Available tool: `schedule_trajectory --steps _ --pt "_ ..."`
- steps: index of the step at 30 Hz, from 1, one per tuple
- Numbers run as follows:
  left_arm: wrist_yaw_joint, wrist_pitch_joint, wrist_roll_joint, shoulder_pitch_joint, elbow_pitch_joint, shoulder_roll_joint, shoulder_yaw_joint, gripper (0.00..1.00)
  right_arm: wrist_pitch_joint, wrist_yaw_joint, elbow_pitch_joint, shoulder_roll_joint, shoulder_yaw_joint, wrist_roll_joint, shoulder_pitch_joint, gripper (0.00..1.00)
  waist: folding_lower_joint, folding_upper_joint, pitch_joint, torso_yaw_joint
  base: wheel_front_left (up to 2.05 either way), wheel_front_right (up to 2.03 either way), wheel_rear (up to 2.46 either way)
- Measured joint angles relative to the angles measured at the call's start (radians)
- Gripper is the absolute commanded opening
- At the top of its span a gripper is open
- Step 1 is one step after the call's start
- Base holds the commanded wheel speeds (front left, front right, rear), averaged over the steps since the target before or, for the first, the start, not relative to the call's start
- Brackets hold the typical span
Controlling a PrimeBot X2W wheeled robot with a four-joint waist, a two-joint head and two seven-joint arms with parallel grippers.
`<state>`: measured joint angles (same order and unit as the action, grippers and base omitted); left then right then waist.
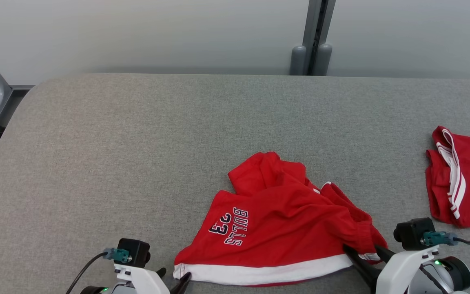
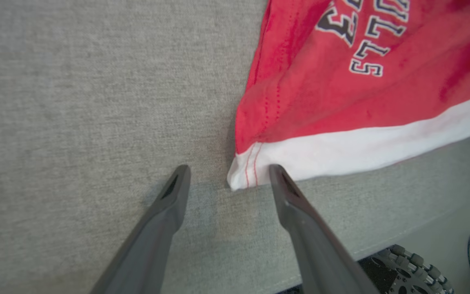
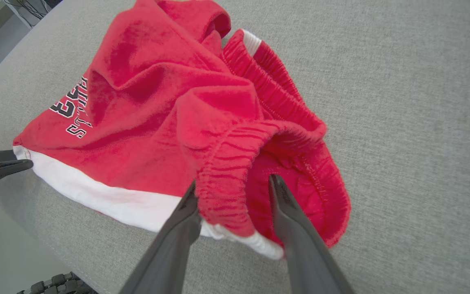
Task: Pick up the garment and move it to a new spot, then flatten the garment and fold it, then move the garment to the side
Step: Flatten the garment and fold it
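The red shorts (image 1: 284,220) lie crumpled on the grey table (image 1: 137,143), close to its near edge and a little right of the middle, and they sit between the two grippers. The long axis is the white hem (image 1: 259,273), which runs left to right along the near edge, so each end of it points to one arm. At the left end, the left gripper (image 2: 227,173) has its fingers wide apart, and the corner of the hem lies just between the two tips; nothing is pinched there. At the right end, the right gripper (image 3: 233,183) has its fingers apart too, with a fold of the elastic waistband (image 3: 284,106) between them: one finger is outside the fold, the other goes into the waist opening. As far as I can see, they do not yet press the cloth. I judge that both arms are placed for a pick at the same time, and the right one is deeper in the cloth. The left corner is thin and flat on the table, so it can slip out more easily. Another red garment (image 1: 463,179) lies well apart at the far right.
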<state>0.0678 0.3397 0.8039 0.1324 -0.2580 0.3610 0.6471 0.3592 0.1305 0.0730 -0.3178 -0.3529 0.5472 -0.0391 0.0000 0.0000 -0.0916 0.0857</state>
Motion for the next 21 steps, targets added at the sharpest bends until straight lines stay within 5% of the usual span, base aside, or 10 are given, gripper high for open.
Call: schedule_trajectory --steps 2,5,12,21 --pt "-0.011 -0.006 0.0 0.008 -0.02 -0.007 0.003 0.93 0.0 0.0 0.002 -0.002 -0.006 0.004 -0.003 0.49 0.0 0.0 -0.002 -0.003 0.0 0.0 0.0" --pt "-0.031 -0.007 0.005 0.023 -0.045 -0.021 0.009 0.0 -0.001 0.0 0.003 -0.005 -0.012 0.012 -0.003 0.0 0.0 0.0 0.002 -0.008 0.0 0.0 0.0" --pt "-0.045 -0.015 0.013 0.024 -0.067 -0.022 0.014 0.0 -0.005 0.0 -0.007 -0.015 -0.009 0.037 0.011 0.0 0.0 0.0 0.019 -0.016 0.0 0.0 0.0" --pt "-0.04 -0.002 0.028 0.046 0.093 0.032 -0.029 0.0 0.035 0.0 -0.106 -0.038 0.049 0.112 0.004 0.0 0.0 0.0 0.028 -0.023 0.0 0.0 0.0"
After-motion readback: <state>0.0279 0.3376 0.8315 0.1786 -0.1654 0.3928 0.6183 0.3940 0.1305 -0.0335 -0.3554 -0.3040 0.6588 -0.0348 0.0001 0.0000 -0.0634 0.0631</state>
